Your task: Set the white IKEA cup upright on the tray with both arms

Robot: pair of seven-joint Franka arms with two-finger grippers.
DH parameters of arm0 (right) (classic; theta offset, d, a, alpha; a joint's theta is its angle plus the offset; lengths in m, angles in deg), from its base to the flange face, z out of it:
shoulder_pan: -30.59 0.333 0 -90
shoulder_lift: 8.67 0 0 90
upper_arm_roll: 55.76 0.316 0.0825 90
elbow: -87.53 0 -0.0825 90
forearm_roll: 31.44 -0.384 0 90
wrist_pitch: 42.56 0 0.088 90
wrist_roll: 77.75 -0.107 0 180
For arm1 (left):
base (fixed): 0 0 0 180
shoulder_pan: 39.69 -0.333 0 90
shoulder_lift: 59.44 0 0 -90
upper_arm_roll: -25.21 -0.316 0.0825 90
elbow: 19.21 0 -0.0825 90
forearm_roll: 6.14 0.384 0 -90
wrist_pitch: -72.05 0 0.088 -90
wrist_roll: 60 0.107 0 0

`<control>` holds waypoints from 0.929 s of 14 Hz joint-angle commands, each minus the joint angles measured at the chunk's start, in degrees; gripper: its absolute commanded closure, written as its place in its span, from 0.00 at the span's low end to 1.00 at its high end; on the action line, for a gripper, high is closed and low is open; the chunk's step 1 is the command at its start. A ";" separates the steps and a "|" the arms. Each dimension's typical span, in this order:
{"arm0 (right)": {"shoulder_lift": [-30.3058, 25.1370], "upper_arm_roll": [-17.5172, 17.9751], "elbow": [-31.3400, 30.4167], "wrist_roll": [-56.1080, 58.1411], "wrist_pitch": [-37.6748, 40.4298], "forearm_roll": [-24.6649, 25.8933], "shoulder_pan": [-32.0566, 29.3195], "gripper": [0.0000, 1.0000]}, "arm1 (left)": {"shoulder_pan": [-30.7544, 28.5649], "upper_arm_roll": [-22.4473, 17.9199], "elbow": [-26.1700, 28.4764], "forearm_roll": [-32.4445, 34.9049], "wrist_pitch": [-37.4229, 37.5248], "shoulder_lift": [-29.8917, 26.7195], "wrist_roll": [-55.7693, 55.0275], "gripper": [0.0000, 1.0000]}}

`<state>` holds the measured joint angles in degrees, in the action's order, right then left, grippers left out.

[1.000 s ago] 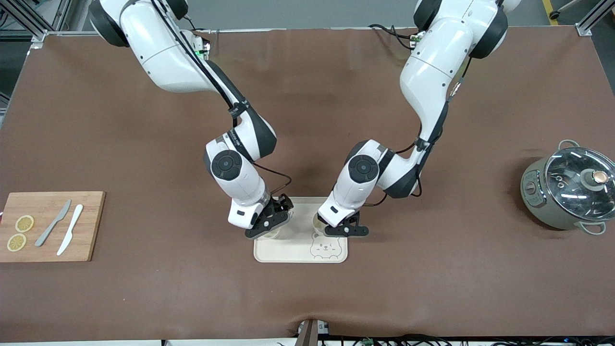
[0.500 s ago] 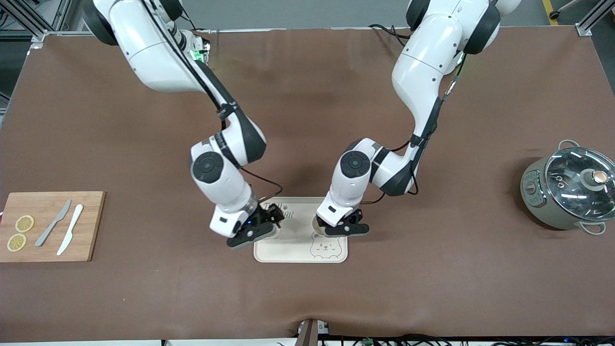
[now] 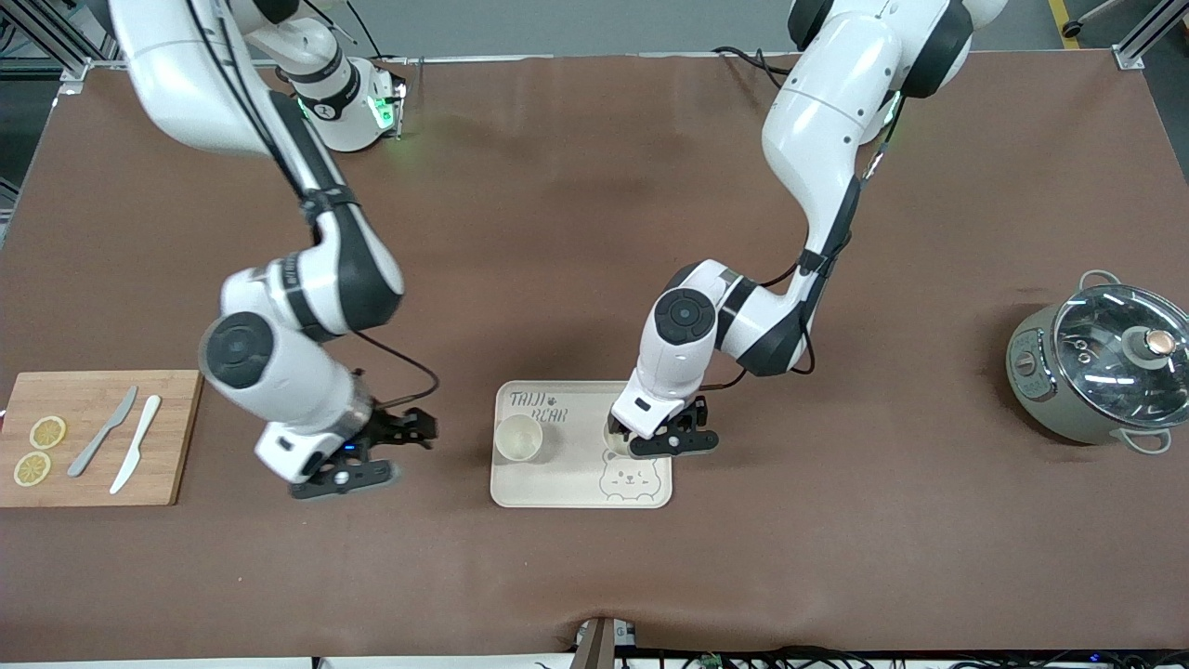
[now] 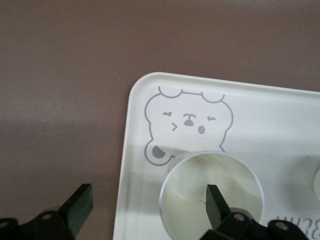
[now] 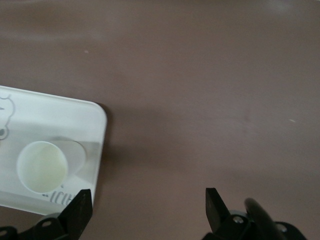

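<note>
One cup [image 4: 210, 192] sits below left end effector [image 4: 150, 210].

High front; left wrist over tray [image 3: 650, 497]

Second cup [image 3: 616, 433] (under left gripper [image 3: 675, 439]) mostly hidden.

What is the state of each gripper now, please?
Left gripper: open, over a cup on the tray, gripping nothing.
Right gripper: open, empty, over the table.
</note>
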<state>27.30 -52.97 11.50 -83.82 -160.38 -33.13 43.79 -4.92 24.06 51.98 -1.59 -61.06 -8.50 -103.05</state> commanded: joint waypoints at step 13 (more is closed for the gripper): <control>-21.71 -9.98 -14.57 7.56 8.92 0.02 -7.49 0.00 | -19.29 -1.32 2.29 -8.86 25.71 -23.60 30.19 0.00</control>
<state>12.13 -61.54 3.86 -78.94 -151.44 -33.07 36.29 -22.67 22.71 52.15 -9.69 -35.28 -30.64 -76.72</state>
